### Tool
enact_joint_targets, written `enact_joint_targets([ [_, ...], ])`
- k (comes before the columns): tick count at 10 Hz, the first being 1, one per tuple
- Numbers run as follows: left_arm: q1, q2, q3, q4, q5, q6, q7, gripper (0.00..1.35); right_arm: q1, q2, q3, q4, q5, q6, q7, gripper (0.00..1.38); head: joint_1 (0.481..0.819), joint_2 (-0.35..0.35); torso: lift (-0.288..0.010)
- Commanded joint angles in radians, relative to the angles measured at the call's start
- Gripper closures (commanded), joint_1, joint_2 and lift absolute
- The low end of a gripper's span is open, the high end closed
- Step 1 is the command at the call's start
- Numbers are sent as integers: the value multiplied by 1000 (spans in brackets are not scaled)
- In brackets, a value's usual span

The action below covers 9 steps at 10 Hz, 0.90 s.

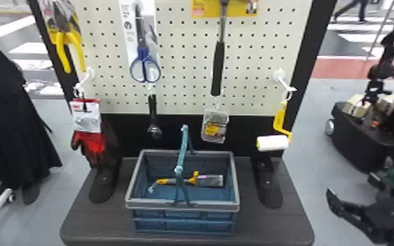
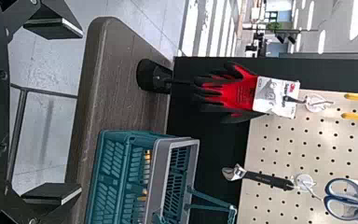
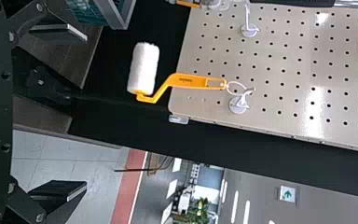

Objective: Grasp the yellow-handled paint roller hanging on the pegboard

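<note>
The paint roller hangs from a white hook [image 1: 283, 81] at the pegboard's [image 1: 180, 95] lower right corner. Its yellow handle [image 1: 279, 119] points up and its white roller [image 1: 272, 143] hangs just above the dark table [image 1: 271, 225]. My right gripper [image 1: 345, 211] is open, low and to the right of the table, well short of the roller. In the right wrist view the paint roller [image 3: 143, 68] lies ahead of the open right gripper [image 3: 58, 112], off to one side of the gap. The left gripper [image 2: 51, 109] is open in front of the table's left end.
A blue basket [image 1: 131, 193] with a raised handle stands mid-table and holds a yellow-trimmed tool [image 1: 186, 180]. On the board also hang red gloves [image 1: 86, 140], scissors [image 1: 144, 65], a wrench [image 1: 153, 114], a hammer [image 1: 217, 65] and a small packet [image 1: 215, 126]. The board's black foot [image 1: 268, 183] stands below the roller.
</note>
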Motion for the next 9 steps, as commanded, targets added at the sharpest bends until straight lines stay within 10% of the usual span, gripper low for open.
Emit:
enact_joint_targets([
  [1,-12,0,-5,9,0,2,0,140,-84,-30,-6,51,4,33,25,186,549,0,-100],
  [9,-70,0,-39,60,0,8,-6,140,-527,-127,89,437,-39,125,272,185,549,0,-100],
])
